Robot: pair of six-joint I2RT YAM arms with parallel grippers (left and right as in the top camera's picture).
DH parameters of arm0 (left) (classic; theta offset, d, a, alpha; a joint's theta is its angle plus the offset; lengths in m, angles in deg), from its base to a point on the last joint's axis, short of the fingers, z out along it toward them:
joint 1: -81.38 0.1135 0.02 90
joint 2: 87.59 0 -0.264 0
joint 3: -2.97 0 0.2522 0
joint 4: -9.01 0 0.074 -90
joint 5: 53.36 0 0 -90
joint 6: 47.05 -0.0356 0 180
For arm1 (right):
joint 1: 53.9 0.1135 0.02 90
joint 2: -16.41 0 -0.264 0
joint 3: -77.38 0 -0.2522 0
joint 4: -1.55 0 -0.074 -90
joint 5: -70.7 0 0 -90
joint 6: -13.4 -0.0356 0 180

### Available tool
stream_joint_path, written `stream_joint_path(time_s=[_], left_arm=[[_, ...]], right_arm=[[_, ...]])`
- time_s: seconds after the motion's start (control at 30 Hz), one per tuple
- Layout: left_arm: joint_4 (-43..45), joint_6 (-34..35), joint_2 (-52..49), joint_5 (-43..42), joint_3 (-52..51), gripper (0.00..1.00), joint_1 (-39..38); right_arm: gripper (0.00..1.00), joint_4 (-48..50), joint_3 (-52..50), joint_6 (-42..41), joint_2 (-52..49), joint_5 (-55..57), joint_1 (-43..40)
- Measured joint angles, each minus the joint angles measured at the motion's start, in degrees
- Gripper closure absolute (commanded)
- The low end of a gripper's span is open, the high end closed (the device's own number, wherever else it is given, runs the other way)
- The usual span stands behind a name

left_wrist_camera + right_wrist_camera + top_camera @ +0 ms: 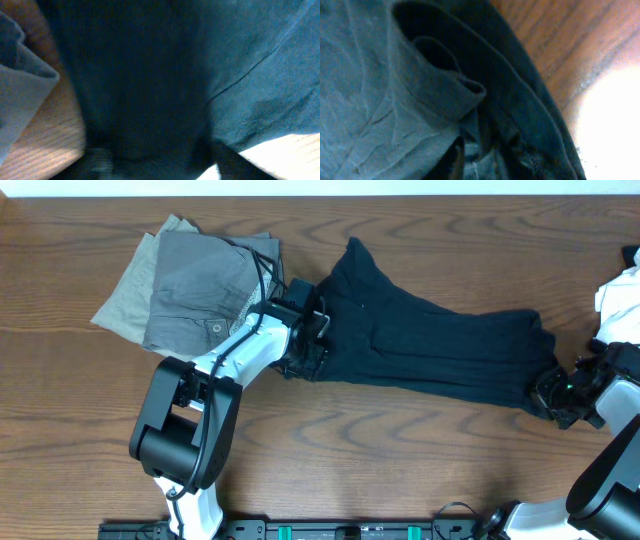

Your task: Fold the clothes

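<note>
– Three, counting soft garments on the brown wood-grain table [400, 465]. Starting with the long black trouser-like fabric garment [440, 345]: lying stretched across the middle, running from upper left down toward the right edge, broad at the left end and narrowing toward the right.

– Noting position. Reporting on the left gripper [320, 338]?

– Sitting right at the broad left end of that black garment, over its edge, judging from overhead. Seeing almost nothing but dark cloth [150, 75] in the left wrist view; not making out the fingers there. Failing to tell whether clamping cloth, closing or standing free.

– And the right gripper [553, 393]?

– Resting at the far right end of the same garment, down against the cloth. Seeing in the right wrist view a rolled hem opening close up, wrinkled dark fabric [370, 100] beside bare wood. Likewise failing to tell whether pinching cloth or hanging loose.

– Recording the other pieces?

– Lying folded at upper left: grey woven garment with a buttoned waistband [195, 290], stacked on a flat khaki fabric piece [122, 302], khaki showing along the left and top. Sitting just beside the black garment's broad end. Showing also as a grey fold [20, 95] at the left border of the left wrist view.

– Anything else?

– Peeking in at the right edge: white crumpled cloth-like thing [622, 298], cut by the frame, just above the right arm. Not identifying further.
</note>
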State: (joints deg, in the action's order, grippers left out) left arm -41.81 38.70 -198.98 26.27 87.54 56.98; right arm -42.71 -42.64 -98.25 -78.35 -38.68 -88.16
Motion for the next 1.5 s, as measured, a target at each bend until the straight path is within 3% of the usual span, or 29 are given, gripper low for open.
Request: stream_joint_path(time_s=[0.1,0.13,0.4,0.7,0.73,0.8,0.9,1.27,1.5], left_arm=[[-0.46,0.13,0.00,-0.04,-0.07,0.91,-0.02],[-0.85,-0.11,0.00,-0.24,-0.07,0.94,-0.02],[-2.97,-0.22,0.00,-0.61,-0.07,0.94,-0.02],[-4.24,-0.20,0.00,-1.68,-0.07,0.94,-0.04],[-4.81,-0.20,0.00,-1.77,-0.07,0.94,-0.04],[-5.88,-0.20,0.00,-1.99,-0.07,0.93,-0.09],[-6.49,-0.20,0.00,-1.68,-0.07,0.94,-0.02],[-5.20,-0.20,0.00,-1.44,-0.07,0.94,-0.02],[-5.03,-0.20,0.00,-1.42,-0.07,0.94,-0.02]], right_arm=[[0.99,-0.22,0.02,-0.24,0.00,0.02,-0.15],[0.99,-1.09,0.24,-0.35,0.00,0.02,-0.37],[0.99,-13.22,10.80,2.43,0.00,2.40,-3.50],[0.99,-16.52,14.80,3.43,0.04,10.64,-3.43],[0.98,-16.57,14.80,3.41,0.04,11.41,-3.43],[0.79,-16.61,14.78,2.89,0.04,12.74,-3.41],[0.66,-16.11,14.78,2.73,0.04,13.38,-3.48],[0.73,-23.80,13.81,7.15,0.04,2.60,-1.22],[0.64,-21.46,8.26,7.63,0.04,3.78,3.52]])
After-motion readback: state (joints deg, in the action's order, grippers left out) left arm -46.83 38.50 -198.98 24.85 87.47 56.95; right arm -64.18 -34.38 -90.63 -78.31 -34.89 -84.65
